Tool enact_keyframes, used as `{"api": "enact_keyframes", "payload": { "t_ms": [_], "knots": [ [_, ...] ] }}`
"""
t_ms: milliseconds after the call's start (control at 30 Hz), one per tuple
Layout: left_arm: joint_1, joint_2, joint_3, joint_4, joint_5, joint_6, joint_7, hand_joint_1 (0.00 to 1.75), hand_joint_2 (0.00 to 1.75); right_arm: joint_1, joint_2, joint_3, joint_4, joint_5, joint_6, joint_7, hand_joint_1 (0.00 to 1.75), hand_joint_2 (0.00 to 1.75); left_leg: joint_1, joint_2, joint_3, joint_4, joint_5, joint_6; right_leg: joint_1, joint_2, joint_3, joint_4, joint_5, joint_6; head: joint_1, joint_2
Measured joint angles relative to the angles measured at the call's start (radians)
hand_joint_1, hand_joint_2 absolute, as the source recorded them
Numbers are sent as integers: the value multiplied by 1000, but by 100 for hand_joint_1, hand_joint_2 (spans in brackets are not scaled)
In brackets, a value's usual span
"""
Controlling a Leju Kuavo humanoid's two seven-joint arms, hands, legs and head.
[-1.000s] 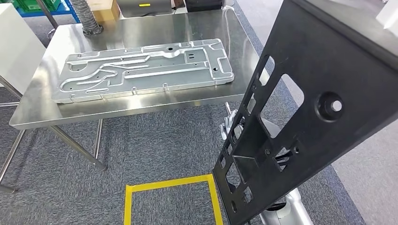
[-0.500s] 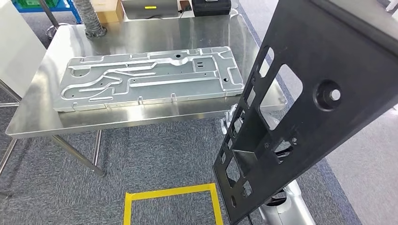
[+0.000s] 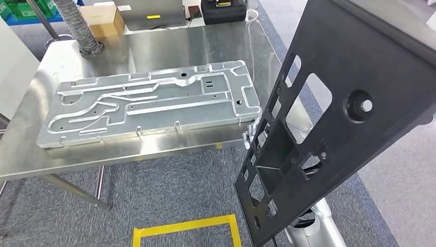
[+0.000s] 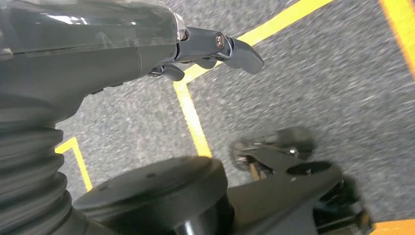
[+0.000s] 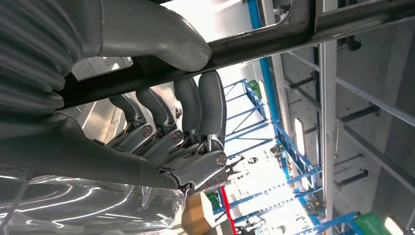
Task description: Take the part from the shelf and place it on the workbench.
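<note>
Bench (image 3: 154, 149): stainless steel, tubular legs, on grey carpet floor (image 3: 169, 190). On bench: large silver stamped metal plate (image 3: 149, 105), lying flat, centre; cardboard box (image 3: 100, 21), far left; corrugated grey hose (image 3: 77, 25) beside box; black case (image 3: 223, 11), far right. Floor: yellow tape square (image 3: 185, 229), near.

Head view bright and sharp, even overhead light; soft glare patches on steel workbench (image 3: 154, 41), faint shadows under it. Left wrist view motion-blurred: carpet (image 4: 318, 88) smeared, yellow tape (image 4: 193, 120) soft-edged. Right wrist view backlit, window area blown out white, hand (image 5: 166, 137) close and slightly soft.
</note>
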Motion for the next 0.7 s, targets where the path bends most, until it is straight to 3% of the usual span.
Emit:
{"api": "enact_keyframes", "payload": {
  "t_ms": [67,100,200,267,333,400,433,467,533,600,700],
  "knots": [
    [3,1,0,0,1,0,-1,0,175,1,0,0,1,0,1,-1,164,175,-8,-1,11,-93,96,14,3,1,26,-1,-23,7,0,0],
    [4,2,0,0,1,0,-1,0,175,2,0,0,1,0,1,-2,164,175,-12,-1,14,-114,120,19,3,2,35,-3,-30,13,0,0],
    [3,2,0,0,2,0,-3,0,175,0,-2,1,-1,-1,2,-2,164,175,-12,-2,40,-138,118,31,2,2,44,11,-29,30,-1,0],
    [1,1,0,0,2,0,-5,0,175,-4,-3,1,-4,-2,2,-4,164,175,-8,-2,66,-155,111,40,0,0,7,85,-36,38,-1,0],
    [-2,1,0,0,2,-2,-6,0,175,-4,-5,1,-4,-3,2,-5,164,175,-7,-3,84,-161,97,45,-3,-1,-77,205,-77,47,-1,0],
    [-2,1,0,0,2,-3,-5,0,175,-1,-8,1,-4,-4,1,-5,164,175,-7,-4,105,-161,78,44,-6,-1,-152,275,-113,55,-1,0],
    [-1,1,0,0,2,-4,-5,0,175,-1,-9,1,-4,-4,1,-5,164,175,-7,-5,119,-161,67,43,-7,-1,-168,266,-105,56,-1,0],
    [-1,0,0,0,2,-5,-4,0,175,0,-9,1,-4,-5,1,-5,164,175,-7,-6,135,-161,55,42,-7,-2,-170,225,-73,56,-1,0],
    [0,-1,0,0,2,-7,-3,0,175,-1,-10,1,-4,-6,2,-5,164,175,-7,-7,166,-159,31,35,-6,-2,-151,101,34,50,-1,0],
    [-3,-2,0,1,3,-9,-1,0,175,-2,-11,1,-2,-7,2,-5,164,175,-8,-8,179,-159,11,24,0,-2,-140,28,99,35,-1,0],
    [-8,-1,0,1,4,-10,1,0,175,-4,-13,0,-2,-9,2,-6,164,175,-9,-8,184,-148,4,7,1,-1,-126,11,98,11,-1,0]
  ]
}}
